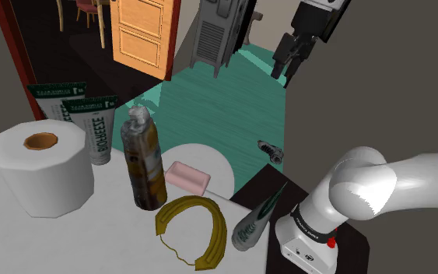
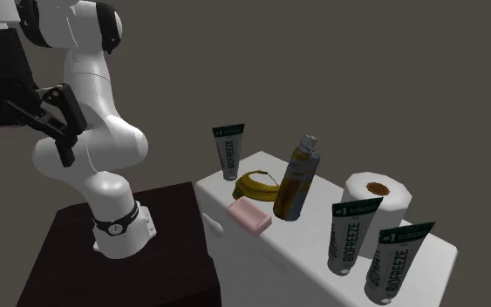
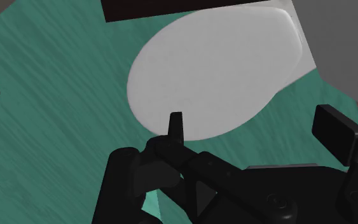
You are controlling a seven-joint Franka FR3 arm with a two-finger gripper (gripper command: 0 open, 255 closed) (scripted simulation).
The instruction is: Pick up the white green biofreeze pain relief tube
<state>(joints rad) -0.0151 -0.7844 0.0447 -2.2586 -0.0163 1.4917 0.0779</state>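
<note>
Well, three white-and-green Biofreeze tubes are up on the white toilet tank, all standing cap down. The nearest tube sits at the tank's end beside the dark stand, and the yellow-brown band curls just beside it. The other two tubes stand side by side at the far end, tucked close to the toilet roll. Between the two groups a brown bottle stands upright mid-tank, and a pink soap bar lies flat near it. Now the end effector: it hangs high over the teal floor, well apart from every tube. Its fingers are spread wide with nothing between them. Below it, in the wrist view, lies the white toilet lid. Out on the floor lies a roller skate, and an orange door stands beyond.
</note>
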